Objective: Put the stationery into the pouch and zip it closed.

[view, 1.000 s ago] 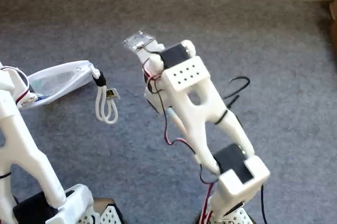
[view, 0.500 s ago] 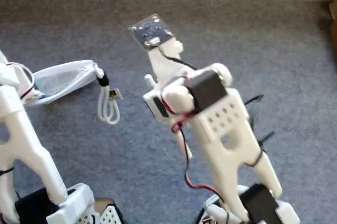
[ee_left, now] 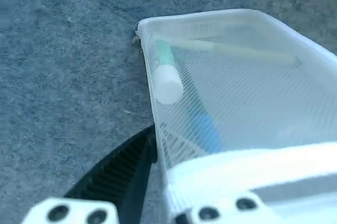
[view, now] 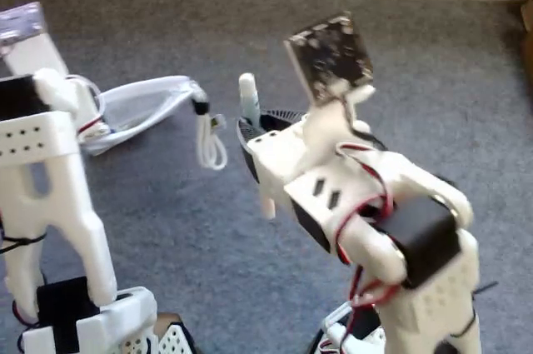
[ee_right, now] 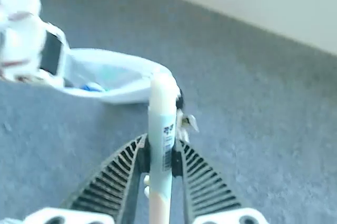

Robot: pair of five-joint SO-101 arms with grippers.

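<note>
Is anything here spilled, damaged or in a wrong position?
Nothing stands out. The pouch looks intact, with stationery inside and nothing spilled. The right gripper holds a white tube straight between its fingers.

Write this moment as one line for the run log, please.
left gripper: shut on pouch | right gripper: shut on white stick, outside pouch | pouch: blue pen inside

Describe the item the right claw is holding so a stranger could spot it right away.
Over the grey carpet, find the right arm's claw, beside the white mesh pouch. It grips a white tube with a printed label, upright and outside the pouch, unlike the pens inside.
</note>
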